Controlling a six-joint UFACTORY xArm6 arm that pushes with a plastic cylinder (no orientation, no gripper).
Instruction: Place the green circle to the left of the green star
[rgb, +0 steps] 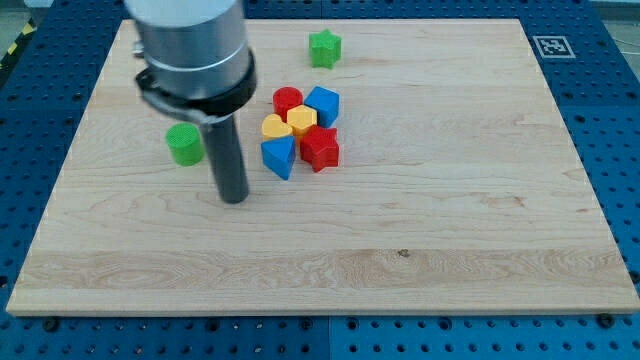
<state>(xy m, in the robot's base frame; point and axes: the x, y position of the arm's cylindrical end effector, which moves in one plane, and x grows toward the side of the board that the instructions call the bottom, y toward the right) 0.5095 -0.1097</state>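
The green circle (184, 144) lies on the wooden board at the view's left. The green star (324, 48) lies near the view's top, well to the right of and above the circle. My tip (233, 197) rests on the board just to the lower right of the green circle, a short gap apart from it. The rod and arm body rise above the tip and hide part of the board behind them.
A tight cluster sits mid-board to the right of my tip: a red circle (288, 100), a blue block (323, 104), a yellow heart (301, 120), a yellow block (275, 128), a blue triangle (279, 156) and a red star (320, 148). The board's edge (300, 310) runs along the view's bottom.
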